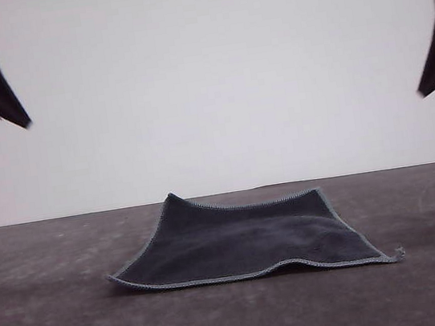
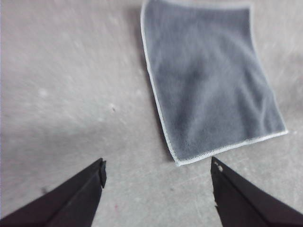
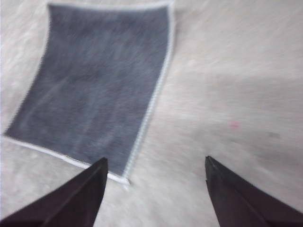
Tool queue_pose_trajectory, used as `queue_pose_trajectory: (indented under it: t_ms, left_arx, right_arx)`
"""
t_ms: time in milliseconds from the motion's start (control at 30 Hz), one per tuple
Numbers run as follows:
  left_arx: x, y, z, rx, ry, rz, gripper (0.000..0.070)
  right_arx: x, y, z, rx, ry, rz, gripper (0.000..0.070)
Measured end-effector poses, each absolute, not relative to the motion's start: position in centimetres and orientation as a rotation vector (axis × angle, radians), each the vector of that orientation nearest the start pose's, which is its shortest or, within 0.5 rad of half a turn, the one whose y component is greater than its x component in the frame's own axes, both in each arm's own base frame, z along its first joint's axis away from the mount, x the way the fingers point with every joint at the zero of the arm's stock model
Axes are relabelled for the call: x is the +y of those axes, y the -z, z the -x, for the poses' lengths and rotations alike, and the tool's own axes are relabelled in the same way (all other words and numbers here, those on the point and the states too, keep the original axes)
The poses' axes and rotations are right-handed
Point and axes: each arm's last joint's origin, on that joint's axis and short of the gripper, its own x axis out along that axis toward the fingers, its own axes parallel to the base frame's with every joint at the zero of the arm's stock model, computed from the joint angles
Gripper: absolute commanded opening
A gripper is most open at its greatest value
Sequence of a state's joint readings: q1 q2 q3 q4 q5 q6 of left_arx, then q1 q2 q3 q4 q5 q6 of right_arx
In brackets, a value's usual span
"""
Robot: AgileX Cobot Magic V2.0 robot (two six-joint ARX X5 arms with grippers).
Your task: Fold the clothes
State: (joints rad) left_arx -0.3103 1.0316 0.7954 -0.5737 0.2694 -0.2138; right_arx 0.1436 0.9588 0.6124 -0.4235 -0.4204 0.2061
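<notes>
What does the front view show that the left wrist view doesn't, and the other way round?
Front view alone: the white wall behind the table, both arms raised at the sides, and the cloth's near edge rippled up off the surface. Left wrist view alone: the left gripper from above, fingers spread open and empty, hanging short of the cloth's nearest corner. Shared: the dark grey cloth with light edging, spread unfolded on the grey table.

Both end effectors (image 2: 158, 172) (image 3: 156, 170) have black, pointed, tapering fingers (image 2: 75, 198).

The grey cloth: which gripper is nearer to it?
Roughly equal. Left gripper hangs open off the cloth's left near corner; right gripper hangs open off its right near corner. Neither touches it.
</notes>
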Motion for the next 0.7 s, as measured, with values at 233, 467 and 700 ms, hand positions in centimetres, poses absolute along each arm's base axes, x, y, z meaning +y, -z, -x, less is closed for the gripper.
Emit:
queue_pose_trajectory:
  t_ms: [233,467,700]
  left_arx:
    - [-8.7,-24.4,-24.0,0.929,0.526,0.212,0.0425]
    - [-10.4,-22.7,-29.0,0.951,0.547,0.212,0.0425]
    - [-12.1,-20.7,-34.3,0.951,0.553,0.197,0.0433]
  right_arx:
    - [4.7,-20.4,-22.7,0.866,-0.535,-0.375,0.0413]
    - [5.4,-18.8,-27.7,0.934,-0.558,-0.418,0.0413]
    - [5.4,-17.1,-32.5,0.970,-0.537,-0.436,0.0413]
